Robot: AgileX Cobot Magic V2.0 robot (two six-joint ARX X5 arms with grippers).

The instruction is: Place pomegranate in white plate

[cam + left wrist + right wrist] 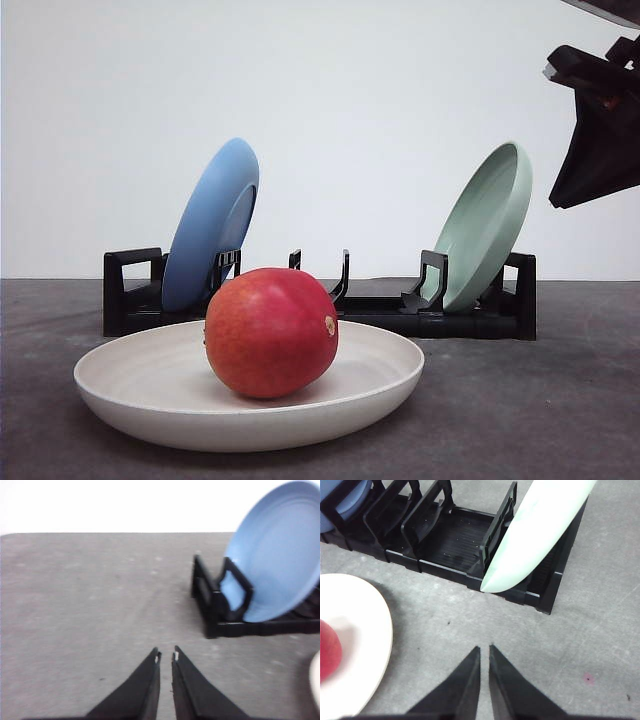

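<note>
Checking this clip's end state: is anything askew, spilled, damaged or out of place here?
Nothing stands out. The pomegranate sits inside the white plate, intact. The blue plate and green plate lean in the black rack. No spills.

The pomegranate [271,332] is red with orange blush, on the cream white plate [130,385]. Behind it, the black rack [470,318] holds a blue plate [211,222] and a pale green plate [484,224].

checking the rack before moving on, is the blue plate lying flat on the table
No, the blue plate stands on edge, leaning in the black rack.
</note>
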